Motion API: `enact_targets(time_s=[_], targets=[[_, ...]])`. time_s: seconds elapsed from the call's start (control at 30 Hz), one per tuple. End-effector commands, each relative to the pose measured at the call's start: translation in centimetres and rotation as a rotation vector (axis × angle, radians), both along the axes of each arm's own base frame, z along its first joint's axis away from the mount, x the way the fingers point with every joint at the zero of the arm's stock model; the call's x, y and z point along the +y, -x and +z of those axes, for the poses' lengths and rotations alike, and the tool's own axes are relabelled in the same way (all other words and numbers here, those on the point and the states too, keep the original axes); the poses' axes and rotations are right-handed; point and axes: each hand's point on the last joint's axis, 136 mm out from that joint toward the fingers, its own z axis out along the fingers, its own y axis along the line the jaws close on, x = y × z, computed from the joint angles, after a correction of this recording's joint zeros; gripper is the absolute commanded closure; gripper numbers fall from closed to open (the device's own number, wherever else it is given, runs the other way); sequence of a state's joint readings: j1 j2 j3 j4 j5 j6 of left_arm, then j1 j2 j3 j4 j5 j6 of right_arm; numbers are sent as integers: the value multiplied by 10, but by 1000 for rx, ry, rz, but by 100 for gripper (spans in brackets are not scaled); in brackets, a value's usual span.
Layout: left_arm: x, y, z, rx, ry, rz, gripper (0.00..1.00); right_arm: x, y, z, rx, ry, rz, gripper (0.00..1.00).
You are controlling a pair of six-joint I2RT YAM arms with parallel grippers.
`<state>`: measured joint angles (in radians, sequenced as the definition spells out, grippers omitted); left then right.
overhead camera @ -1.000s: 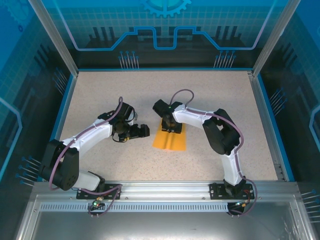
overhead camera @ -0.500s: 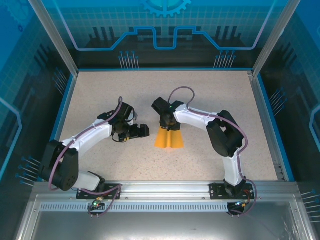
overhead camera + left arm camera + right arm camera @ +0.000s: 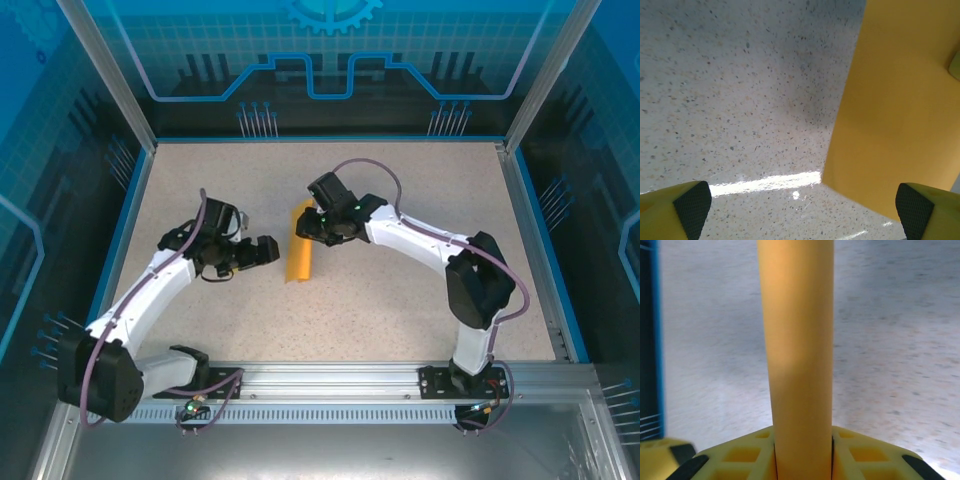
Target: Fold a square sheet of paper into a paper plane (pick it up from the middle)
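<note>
A speckled table (image 3: 420, 290) is seen from above, with both arms stretched over its middle. The left arm (image 3: 150, 290) is reached in from the near left and the right arm (image 3: 430, 240) is bent in from the near right. Between their ends the sheet of paper (image 3: 298, 258) is found, folded into a narrow orange strip. Its long axis is run from far to near, and the near end is leaned slightly to the left. That near end is seen as a blunt, squared edge. The strip is clamped near its middle by the right gripper (image 3: 310, 222). In the right wrist view the strip (image 3: 800, 340) is pinched between the yellow fingers (image 3: 860, 455) and is carried straight away from them. Whether the near end is touching the table cannot be told. The left gripper (image 3: 268, 250) is held just beside the strip's left edge and is turned toward it. Its jaws are spread fully and nothing is held. In the left wrist view its black pads (image 3: 690, 207) are set wide apart, with the paper ahead on the right.
</note>
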<state>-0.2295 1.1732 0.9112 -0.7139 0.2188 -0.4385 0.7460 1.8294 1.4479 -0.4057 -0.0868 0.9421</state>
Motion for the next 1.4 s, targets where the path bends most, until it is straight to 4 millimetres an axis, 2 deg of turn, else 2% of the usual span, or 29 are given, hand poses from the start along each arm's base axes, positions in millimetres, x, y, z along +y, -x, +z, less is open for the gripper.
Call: enact_targets(time_s=[0.0, 0.3, 0.5, 0.77, 1.1, 1.17, 1.33, 1.37], targets=[[-1, 6, 16, 5, 47, -5, 1, 17, 8, 6, 19, -170, 104, 71], [-34, 3, 12, 49, 264, -38, 1, -2, 33, -52, 91, -169, 223, 71], [-48, 3, -4, 88, 293, -46, 1, -22, 42, -85, 148, -135, 255, 70], [-72, 1, -29, 133, 286, -50, 2, -39, 45, -105, 194, -130, 285, 69], [-87, -1, -64, 188, 222, -18, 4, -57, 43, -122, 217, -79, 280, 68], [-92, -1, -71, 201, 222, -16, 11, -60, 43, -124, 220, -74, 276, 68], [-98, -2, -84, 219, 198, -19, 40, -63, 45, -127, 217, -73, 281, 68], [-98, -2, -86, 219, 180, -23, 42, -63, 45, -128, 218, -74, 281, 68]])
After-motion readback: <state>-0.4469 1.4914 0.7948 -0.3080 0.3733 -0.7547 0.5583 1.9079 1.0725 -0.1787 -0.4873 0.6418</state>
